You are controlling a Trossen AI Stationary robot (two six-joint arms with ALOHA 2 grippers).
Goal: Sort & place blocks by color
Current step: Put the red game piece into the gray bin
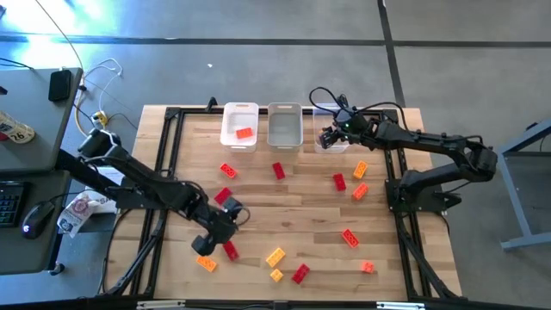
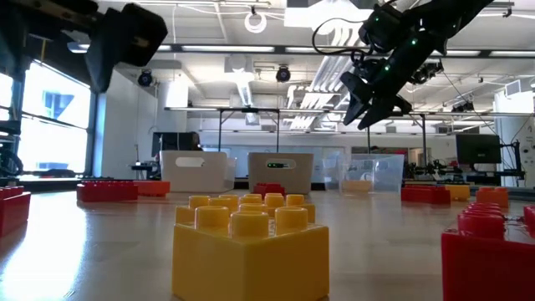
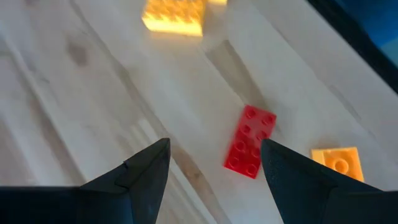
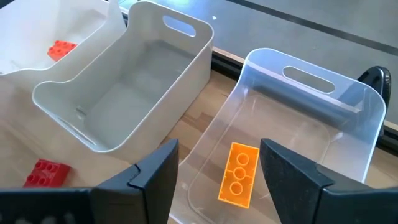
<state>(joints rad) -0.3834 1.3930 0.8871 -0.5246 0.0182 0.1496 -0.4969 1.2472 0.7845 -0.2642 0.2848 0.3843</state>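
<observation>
Right end effector (image 4: 214, 165) hangs above the clear plastic bin (image 4: 348, 118), fingers apart and empty; 1 orange studded brick (image 4: 238, 172) lies inside, apparently just deposited. Left end effector (image 3: 214, 165), fingers apart, hovers over a red studded brick (image 3: 250, 141) on the wooden table (image 1: 301, 207), likely its next pick.

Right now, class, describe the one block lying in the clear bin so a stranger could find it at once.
Three bins line the table's far edge; take the clear bin on the right, under the right gripper. The orange block lies flat on its floor, the only block there; the left bin's block is red.
</observation>
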